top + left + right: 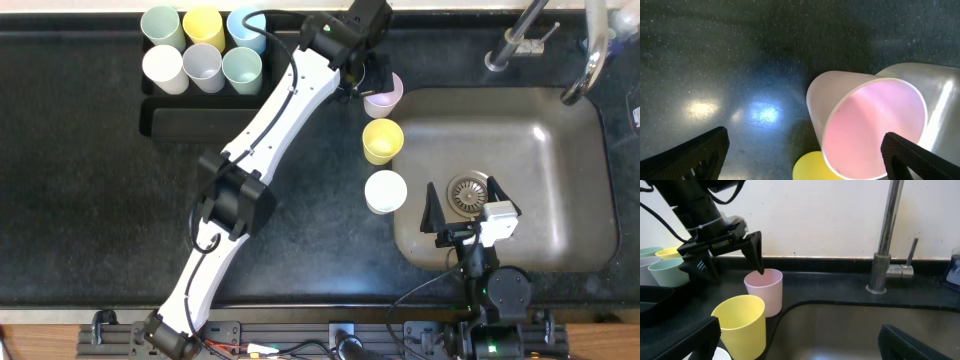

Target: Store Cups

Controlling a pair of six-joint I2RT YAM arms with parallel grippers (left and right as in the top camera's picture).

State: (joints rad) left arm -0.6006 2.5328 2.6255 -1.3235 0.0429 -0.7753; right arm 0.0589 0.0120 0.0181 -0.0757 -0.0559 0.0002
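A pink cup (384, 96) stands upright on the dark counter at the sink's far left corner. A yellow cup (382, 140) and a white cup (385, 190) stand in a row nearer than it. My left gripper (367, 78) hangs open just over the pink cup (867, 132), which lies toward one finger (920, 157). From across the sink, one fingertip (758, 260) of the left gripper (730, 255) hovers at the pink cup's (764, 296) rim, beside the yellow cup (740, 325). My right gripper (463, 192) is open and holds nothing over the sink basin.
A black tray (195, 122) at the back left holds several pastel cups (205, 50). The steel sink (560, 150) fills the right side, with a faucet (887, 235) behind it. Bare dark counter lies left of the cup row.
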